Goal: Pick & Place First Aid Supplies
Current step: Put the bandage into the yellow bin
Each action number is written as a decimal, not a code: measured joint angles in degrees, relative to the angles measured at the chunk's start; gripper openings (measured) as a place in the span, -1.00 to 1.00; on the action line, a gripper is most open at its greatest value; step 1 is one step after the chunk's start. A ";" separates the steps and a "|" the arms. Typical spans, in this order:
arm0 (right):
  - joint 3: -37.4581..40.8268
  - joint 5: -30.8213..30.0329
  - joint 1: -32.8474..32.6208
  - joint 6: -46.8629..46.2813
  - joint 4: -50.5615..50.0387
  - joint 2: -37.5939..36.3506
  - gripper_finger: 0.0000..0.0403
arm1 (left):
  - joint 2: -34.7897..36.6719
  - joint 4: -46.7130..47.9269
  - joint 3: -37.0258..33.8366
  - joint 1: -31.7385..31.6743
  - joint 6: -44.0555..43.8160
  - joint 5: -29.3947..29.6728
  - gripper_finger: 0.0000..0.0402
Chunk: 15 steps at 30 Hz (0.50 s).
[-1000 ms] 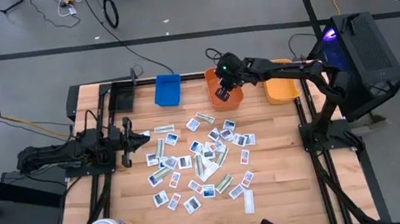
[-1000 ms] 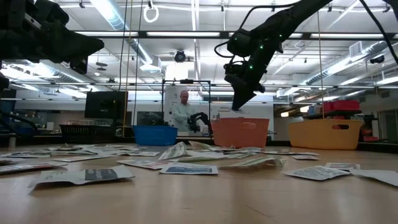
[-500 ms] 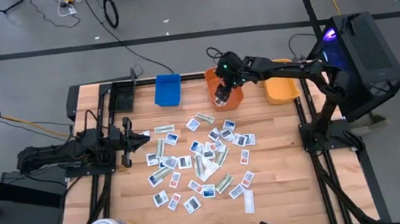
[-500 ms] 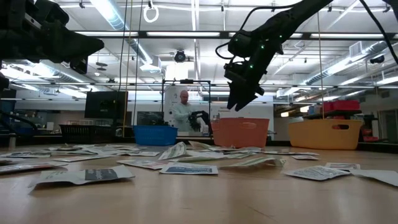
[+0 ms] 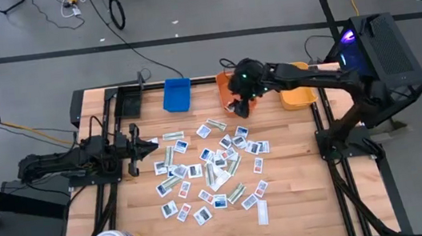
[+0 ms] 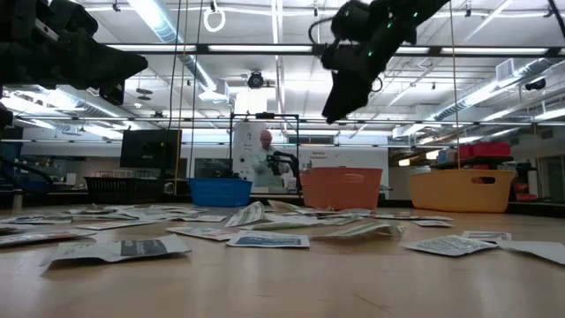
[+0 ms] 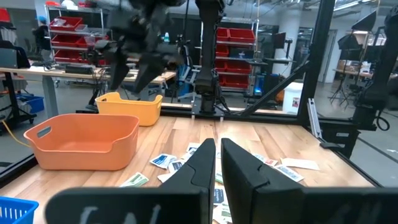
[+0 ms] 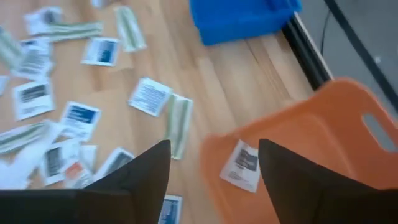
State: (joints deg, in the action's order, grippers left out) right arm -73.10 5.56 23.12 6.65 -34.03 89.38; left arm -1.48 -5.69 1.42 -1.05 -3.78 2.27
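Over the orange bin, your right hand hangs with fingers spread and nothing in them; one packet lies inside that bin. Most first aid supplies are scattered mid-table, so plenty remains. Your left hand waits clenched at the table's left edge. Behind: a lit workshop.

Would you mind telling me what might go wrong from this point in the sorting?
The packets overlap in a loose pile, so the open right gripper, now above the orange bin's near rim, might pinch two together. Swinging back low, it could clip that rim. The left gripper waits shut beside the pile.
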 joint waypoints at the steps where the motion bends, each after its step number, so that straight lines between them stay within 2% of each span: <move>1: 0.00 0.04 -0.92 0.73 -0.94 -1.06 0.19 | -0.02 0.00 0.01 -0.01 -0.01 0.01 -0.84; 5: 1.72 0.02 -5.02 3.50 -2.47 -5.00 0.17 | -0.02 0.00 0.00 -0.01 -0.01 0.00 -0.84; 15: 16.66 -0.14 -14.99 9.48 1.47 -11.06 0.17 | -0.02 0.00 -0.01 -0.01 0.01 0.01 -0.84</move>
State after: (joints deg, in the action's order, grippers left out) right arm -56.44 5.41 8.13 16.13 -32.57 78.31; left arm -1.50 -5.69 1.41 -1.06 -3.77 2.28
